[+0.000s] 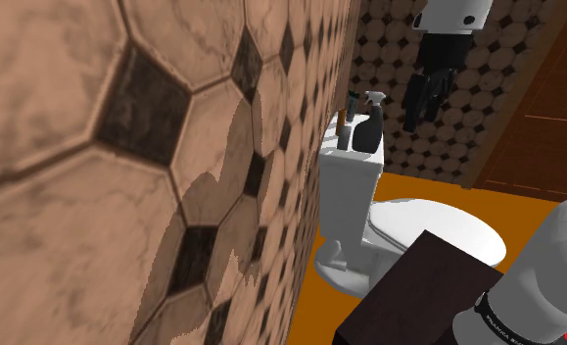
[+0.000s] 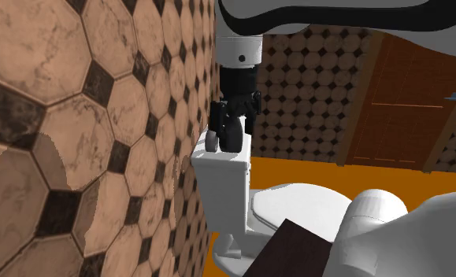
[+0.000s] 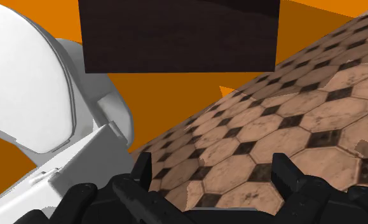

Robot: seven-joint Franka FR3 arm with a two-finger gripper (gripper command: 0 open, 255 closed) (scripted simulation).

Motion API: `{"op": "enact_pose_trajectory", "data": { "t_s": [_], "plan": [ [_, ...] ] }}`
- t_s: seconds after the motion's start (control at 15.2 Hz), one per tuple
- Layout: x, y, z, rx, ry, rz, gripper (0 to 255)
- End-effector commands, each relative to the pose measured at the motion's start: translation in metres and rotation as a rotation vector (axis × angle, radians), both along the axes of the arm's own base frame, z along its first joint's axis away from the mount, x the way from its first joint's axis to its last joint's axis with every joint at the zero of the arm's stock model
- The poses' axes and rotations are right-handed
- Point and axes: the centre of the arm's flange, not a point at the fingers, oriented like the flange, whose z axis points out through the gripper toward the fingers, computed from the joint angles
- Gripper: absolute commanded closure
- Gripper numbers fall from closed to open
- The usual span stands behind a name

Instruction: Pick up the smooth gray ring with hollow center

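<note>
Pincer (image 1: 420,113) spread, hovering upper right of shoulder view. Gray ring (image 2: 211,142), I think: small shape on toilet tank (image 1: 350,186), beside spray bottle (image 1: 369,127). Risk: I descend crooked & knock bottle off.

the wall (image 1: 75,147) tiles look like mottled, marbled stone, tan with dark insets, matt. the toilet (image 1: 350,196) is smooth plain white. the floor (image 1: 448,191) is flat, even orange. the door (image 2: 399,102) and stand (image 1: 418,284) show brown wood grain. the fingers (image 3: 142,170) are matt black.
</note>
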Motion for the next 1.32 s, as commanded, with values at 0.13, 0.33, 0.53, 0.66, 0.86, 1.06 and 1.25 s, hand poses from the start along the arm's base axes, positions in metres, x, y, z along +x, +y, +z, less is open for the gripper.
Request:
{"op": "enact_pose_trajectory", "data": {
  "t_s": [0.13,0.33,0.53,0.66,0.86,1.06,1.25],
  "plan": [
    [0.018,-0.007,-0.014,-0.003,-0.016,-0.038,0],
    [0.046,-0.02,-0.034,-0.007,-0.04,-0.095,0],
    [0.073,-0.034,-0.053,-0.012,-0.065,-0.152,0],
    [0.091,-0.044,-0.066,-0.015,-0.081,-0.19,0],
    [0.117,-0.061,-0.084,-0.019,-0.105,-0.247,0],
    [0.143,-0.079,-0.101,-0.024,-0.13,-0.303,0],
    [0.169,-0.099,-0.118,-0.028,-0.154,-0.36,0]
  ]
}}
